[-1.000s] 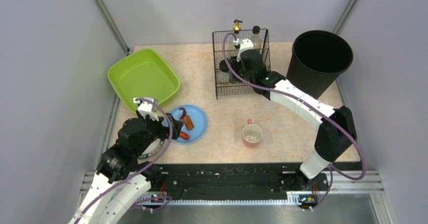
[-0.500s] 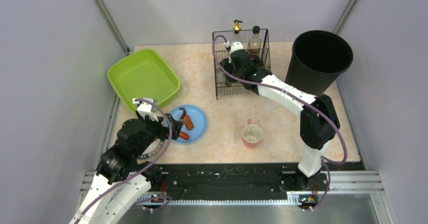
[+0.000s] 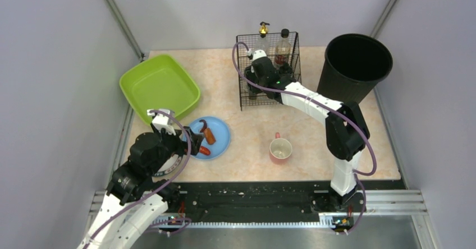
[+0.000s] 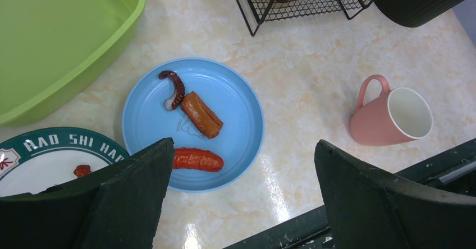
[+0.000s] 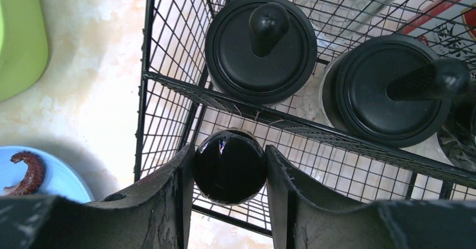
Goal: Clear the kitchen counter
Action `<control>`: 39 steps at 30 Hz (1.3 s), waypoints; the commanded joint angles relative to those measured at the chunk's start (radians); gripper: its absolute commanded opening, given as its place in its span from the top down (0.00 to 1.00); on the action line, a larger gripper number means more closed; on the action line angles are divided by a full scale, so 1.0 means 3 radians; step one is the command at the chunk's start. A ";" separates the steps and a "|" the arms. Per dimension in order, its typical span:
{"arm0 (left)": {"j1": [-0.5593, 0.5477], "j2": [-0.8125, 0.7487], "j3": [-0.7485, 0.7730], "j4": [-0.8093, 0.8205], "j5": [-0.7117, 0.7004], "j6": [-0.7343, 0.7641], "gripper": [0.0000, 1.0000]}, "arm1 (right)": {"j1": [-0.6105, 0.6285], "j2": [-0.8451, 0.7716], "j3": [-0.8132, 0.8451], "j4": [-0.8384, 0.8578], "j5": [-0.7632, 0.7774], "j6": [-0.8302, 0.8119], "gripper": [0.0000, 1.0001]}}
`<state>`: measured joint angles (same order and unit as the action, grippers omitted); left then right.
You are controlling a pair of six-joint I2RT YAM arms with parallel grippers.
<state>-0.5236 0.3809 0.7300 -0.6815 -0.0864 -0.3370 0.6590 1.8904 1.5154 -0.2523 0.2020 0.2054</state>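
Right arm has dipped lower into the wire basket (image 3: 268, 69) and its elbow has moved slightly back; left arm unchanged. Right pincer (image 5: 230, 176) pinches a glossy black bottle cap (image 5: 230, 165) in the basket's near compartment, fingers (image 5: 174, 204) pressed to both sides. Two black pump lids (image 5: 261, 47) sit in the compartment behind. Top view hides this grip under the wrist.

Left pincer (image 4: 242, 148) is spread wide and holds nothing. It hangs over the surface (image 3: 247, 125) above a blue plate (image 4: 241, 109) holding a sausage (image 4: 196, 159), a tentacle (image 4: 175, 86) and a fried piece (image 4: 201, 114). The surface lies beneath both pincers; the basket stands at its far middle. The left wrist view shows a lettered white plate (image 4: 39, 165). Pink mug (image 4: 393, 117) lies right of the blue plate.
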 commanded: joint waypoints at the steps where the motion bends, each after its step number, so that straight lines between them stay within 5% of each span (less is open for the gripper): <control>1: 0.0002 -0.0053 -0.0002 0.0129 0.0030 0.0039 0.01 | 0.0040 0.0027 0.0186 0.0014 -0.0020 0.0046 0.84; 7: 0.0002 -0.0056 -0.0004 0.0129 0.0032 0.0039 0.01 | 0.0039 0.0019 0.0198 -0.0025 -0.0007 0.0076 0.58; 15: 0.0002 -0.0049 -0.0003 0.0129 0.0031 0.0039 0.01 | 0.0040 -0.0135 0.0188 -0.0068 0.0023 0.0075 0.47; 39: 0.0005 -0.0007 -0.0004 0.0109 -0.0056 0.0019 0.01 | 0.0443 -0.1241 -0.0370 -0.0108 0.0103 -0.0030 0.38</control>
<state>-0.5236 0.3737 0.7300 -0.6815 -0.0906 -0.3374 0.7483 1.6035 1.4536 -0.3031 0.2169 0.2073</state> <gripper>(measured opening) 0.991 0.616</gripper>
